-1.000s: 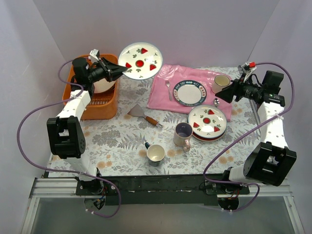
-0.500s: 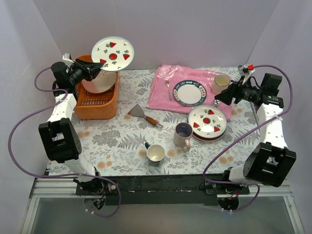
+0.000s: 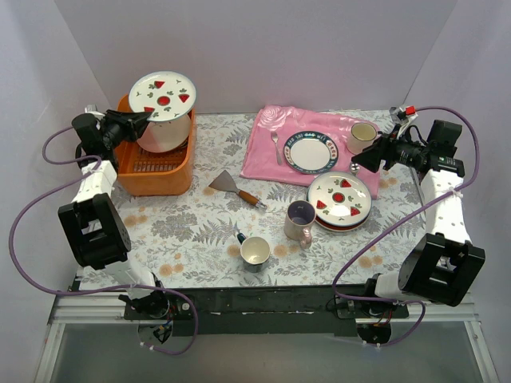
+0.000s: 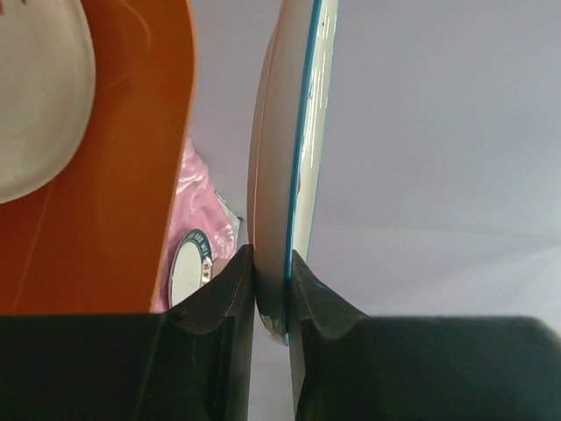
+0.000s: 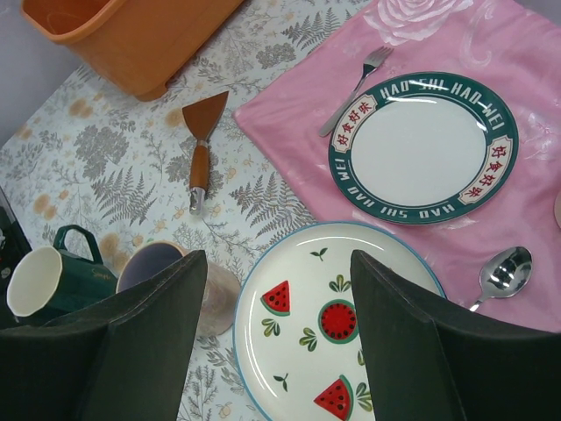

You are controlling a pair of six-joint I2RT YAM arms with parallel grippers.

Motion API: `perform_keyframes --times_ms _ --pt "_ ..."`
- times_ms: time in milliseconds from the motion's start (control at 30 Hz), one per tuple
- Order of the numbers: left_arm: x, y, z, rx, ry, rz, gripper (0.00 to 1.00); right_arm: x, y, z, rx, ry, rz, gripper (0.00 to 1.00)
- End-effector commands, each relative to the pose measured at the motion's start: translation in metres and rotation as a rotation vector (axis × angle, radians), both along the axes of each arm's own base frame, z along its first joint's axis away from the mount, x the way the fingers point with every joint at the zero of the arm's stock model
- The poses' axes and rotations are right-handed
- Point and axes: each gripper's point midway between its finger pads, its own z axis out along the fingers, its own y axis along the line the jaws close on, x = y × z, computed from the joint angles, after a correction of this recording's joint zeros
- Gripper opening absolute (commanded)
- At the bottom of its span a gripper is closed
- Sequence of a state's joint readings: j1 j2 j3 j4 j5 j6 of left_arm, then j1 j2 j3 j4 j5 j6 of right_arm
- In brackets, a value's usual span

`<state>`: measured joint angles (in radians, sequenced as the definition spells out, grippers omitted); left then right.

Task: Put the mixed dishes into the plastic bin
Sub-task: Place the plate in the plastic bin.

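Note:
My left gripper (image 3: 142, 118) is shut on the rim of a white plate with red fruit marks (image 3: 162, 97) and holds it tilted above the orange plastic bin (image 3: 156, 171). In the left wrist view the plate (image 4: 289, 132) stands edge-on between my fingers (image 4: 223, 289), beside the bin wall (image 4: 114, 175). A white plate (image 3: 164, 132) lies in the bin. My right gripper (image 5: 276, 289) is open, hovering over a second fruit-marked plate (image 5: 342, 324) that rests on a red-rimmed plate (image 3: 335, 227). A lilac mug (image 3: 300, 221) stands left of that stack.
A teal-rimmed plate (image 3: 313, 150), a fork (image 3: 275, 144) and a cream mug (image 3: 363, 136) lie on a pink cloth (image 3: 267, 155). A spoon (image 3: 354, 167), a spatula (image 3: 235, 187) and a dark green mug (image 3: 255, 251) are on the table.
My left arm has swung left with the fruit-marked plate, from right of the bin to above it. The right arm has barely moved.

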<state>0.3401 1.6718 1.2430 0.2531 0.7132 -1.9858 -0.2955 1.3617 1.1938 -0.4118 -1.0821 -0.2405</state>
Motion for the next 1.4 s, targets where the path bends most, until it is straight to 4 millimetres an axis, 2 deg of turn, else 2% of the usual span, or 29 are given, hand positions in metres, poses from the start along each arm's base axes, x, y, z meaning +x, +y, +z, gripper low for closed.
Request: perform_keyframes --times_ms 0,467,1367 --pt "-0.019 0.008 0.064 0.026 -0.169 0.044 0.00 -0.003 -0.001 0.010 -0.017 -0.053 0.004 0.74" --pt "-0.018 0.040 0.048 0.031 -0.132 0.112 0.00 -0.009 0.000 0.004 -0.028 -0.055 0.010 0.74" --pt "-0.005 0.065 0.022 0.046 -0.070 0.171 0.00 -0.012 0.001 -0.002 -0.030 -0.050 0.014 0.74"
